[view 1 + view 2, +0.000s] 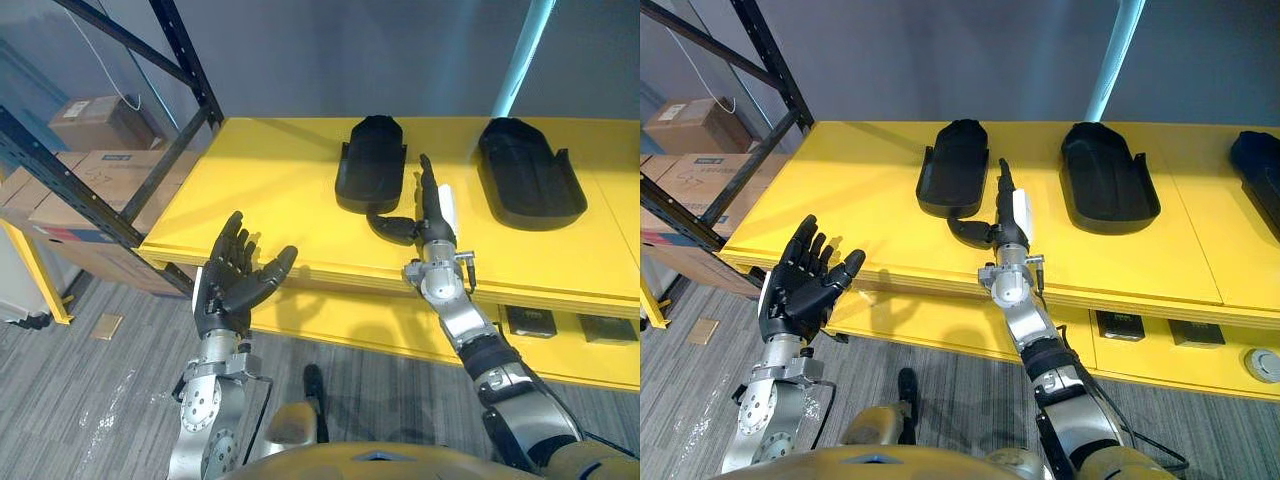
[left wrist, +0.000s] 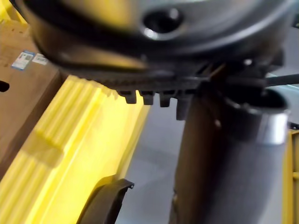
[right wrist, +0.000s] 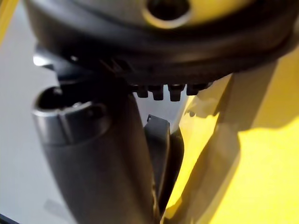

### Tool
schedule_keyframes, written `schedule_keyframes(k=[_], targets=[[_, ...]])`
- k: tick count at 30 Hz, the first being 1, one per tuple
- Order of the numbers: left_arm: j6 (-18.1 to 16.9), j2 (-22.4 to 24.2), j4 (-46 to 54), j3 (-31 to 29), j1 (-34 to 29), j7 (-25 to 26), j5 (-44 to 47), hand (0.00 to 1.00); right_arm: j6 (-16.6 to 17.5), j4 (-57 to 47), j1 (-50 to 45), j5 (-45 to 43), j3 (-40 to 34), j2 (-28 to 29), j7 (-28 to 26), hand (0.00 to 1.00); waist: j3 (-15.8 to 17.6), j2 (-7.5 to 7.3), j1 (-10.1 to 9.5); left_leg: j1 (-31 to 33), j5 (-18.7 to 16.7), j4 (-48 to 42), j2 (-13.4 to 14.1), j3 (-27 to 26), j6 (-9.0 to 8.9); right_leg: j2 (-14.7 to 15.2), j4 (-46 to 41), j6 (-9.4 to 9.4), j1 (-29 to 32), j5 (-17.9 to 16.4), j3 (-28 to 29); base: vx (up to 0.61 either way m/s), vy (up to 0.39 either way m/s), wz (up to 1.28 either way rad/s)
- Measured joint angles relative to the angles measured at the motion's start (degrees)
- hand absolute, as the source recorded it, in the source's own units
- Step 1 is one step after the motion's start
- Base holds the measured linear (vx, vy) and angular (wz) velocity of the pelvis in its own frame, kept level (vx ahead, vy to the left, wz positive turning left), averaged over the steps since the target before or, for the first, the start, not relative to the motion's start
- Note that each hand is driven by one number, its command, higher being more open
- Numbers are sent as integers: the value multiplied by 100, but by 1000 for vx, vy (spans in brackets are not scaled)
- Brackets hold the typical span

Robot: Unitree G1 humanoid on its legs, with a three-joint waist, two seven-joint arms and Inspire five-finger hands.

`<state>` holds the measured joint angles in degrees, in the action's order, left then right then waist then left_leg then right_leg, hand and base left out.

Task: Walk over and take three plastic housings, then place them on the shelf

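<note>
Brown cardboard boxes [image 1: 95, 125] are stacked at the far left, seen through a dark metal rack frame [image 1: 197, 72]. A small brown card [image 1: 106, 326] is seen lying on the grey plank floor [image 1: 110, 400] at the near left. A pale blue pole [image 1: 523, 50] is set against the grey wall [image 1: 330, 50] at the far right.

— What carries the load here?
— A yellow shelf [image 1: 270, 190], its top board broad and flat.
— And what lies on it?
— Black plastic housings, side by side in a row, each lying lengthwise from front to back. The left housing [image 1: 371, 163] sits near the middle of the board. The middle housing [image 1: 527, 170] lies to its right, apart from it. A third housing [image 1: 1258, 170] lies farther right, cut by the edge of the view.
— Anything below?
— A lower yellow board [image 1: 940, 325] holds two dark flat pieces [image 1: 1120, 325] and a round grey disc [image 1: 1263, 364].
</note>
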<state>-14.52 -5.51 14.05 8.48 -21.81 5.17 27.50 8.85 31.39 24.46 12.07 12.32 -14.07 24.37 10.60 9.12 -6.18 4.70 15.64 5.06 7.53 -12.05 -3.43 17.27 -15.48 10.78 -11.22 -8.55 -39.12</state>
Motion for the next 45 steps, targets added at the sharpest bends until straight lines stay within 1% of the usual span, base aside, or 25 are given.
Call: schedule_keyframes(k=[5,11,15,21,23,25,26,28,29,30,32,34,36,38,39,40,44,45], targets=[[0,-2,-11,2,26,-17,39,100,-80,117,144,2,10,-3,-10,100,1,-1,-7,-1,21,0,0,3,25,9,-45,17,3,-12,-5,-6,-4,0],[0,-6,-105,11,220,-23,126,100,-119,223,250,12,21,-9,6,100,6,-2,-16,0,21,2,0,11,25,10,-43,16,3,-16,-9,-38,-17,0],[2,-6,-118,11,218,-23,126,100,-230,244,357,14,102,-51,9,100,21,-5,-15,0,21,1,2,8,25,10,-39,16,5,-15,-7,-27,-15,0],[2,-9,-118,11,218,-32,125,100,-233,206,364,100,145,-95,10,100,41,-29,-6,-7,20,1,8,-24,26,3,-1,23,9,-9,20,-19,-16,-2],[2,-12,-118,11,214,-36,124,100,-244,-55,239,99,133,-97,9,100,49,-40,-7,-7,12,0,18,-46,23,-20,60,40,5,7,34,-10,-12,-5],[1,-22,-118,1,205,-32,123,100,-226,-875,-197,101,113,-92,42,100,70,-71,-12,-12,-4,-4,24,-92,20,-30,117,51,5,20,59,1,-18,-9],[0,-25,-118,-8,199,-27,122,100,-165,-1299,-448,115,116,-73,69,100,83,-92,-10,-27,-20,-10,31,-133,21,-38,160,59,6,38,109,17,-31,-21],[-5,-25,-118,-43,181,-21,120,100,232,-2433,-1189,279,100,9,150,100,115,-159,23,-97,-57,-11,51,-298,-20,-56,292,69,3,117,231,28,-36,-34],[-6,-25,-118,-55,176,-19,120,100,327,-2698,-1370,326,89,45,155,100,119,-178,34,-122,-71,-10,59,-355,-27,-62,335,66,2,137,279,43,-43,-40],[-12,-25,-115,-79,174,-11,117,100,564,-3336,-1793,333,64,96,149,100,108,-218,102,-144,-83,0,76,-448,-10,-96,457,68,-4,203,354,39,-36,-28],[-21,-25,-111,-153,177,-10,116,100,775,-3837,-2109,328,29,132,130,100,100,-274,212,-147,-87,1,87,-503,-10,-114,532,65,-4,240,398,29,-32,-23],[-21,-24,-77,-301,179,-11,117,100,1042,-4362,-2533,326,-182,265,85,100,81,-392,340,-237,-114,3,118,-647,-37,-138,633,58,-27,278,519,23,-39,-29],[-27,-23,27,-370,177,-75,134,100,1198,-4594,-2810,320,-404,326,105,100,49,-460,372,-305,-167,4,132,-743,-51,-142,672,58,-24,291,616,9,-33,-25],[-46,-24,264,-425,174,-204,174,100,1219,-4757,-3026,321,-571,381,109,100,19,-517,420,-337,-218,5,146,-813,-74,-143,695,52,-13,300,678,1,-20,-22],[-106,-24,468,-447,167,-320,210,100,1231,-4827,-3138,321,-653,376,110,100,6,-541,477,-337,-230,5,160,-867,-81,-155,729,41,13,328,727,-9,-14,-21],[-164,-25,551,-452,169,-391,251,100,1231,-4845,-3184,317,-675,375,108,100,0,-548,485,-345,-251,5,172,-919,-94,-164,755,34,22,353,775,2,-6,-36],[-475,-35,1098,-448,180,-747,391,100,1187,-4906,-3461,189,-863,379,172,100,-33,-594,526,-531,-350,6,254,-1421,-125,-184,899,9,196,504,1283,-12,11,-59],[-588,-53,1202,-438,183,-841,413,100,1142,-4960,-3509,57,-946,379,226,100,-39,-601,590,-571,-371,6,291,-1583,-134,-206,940,-8,270,556,1444,-45,30,-80]])
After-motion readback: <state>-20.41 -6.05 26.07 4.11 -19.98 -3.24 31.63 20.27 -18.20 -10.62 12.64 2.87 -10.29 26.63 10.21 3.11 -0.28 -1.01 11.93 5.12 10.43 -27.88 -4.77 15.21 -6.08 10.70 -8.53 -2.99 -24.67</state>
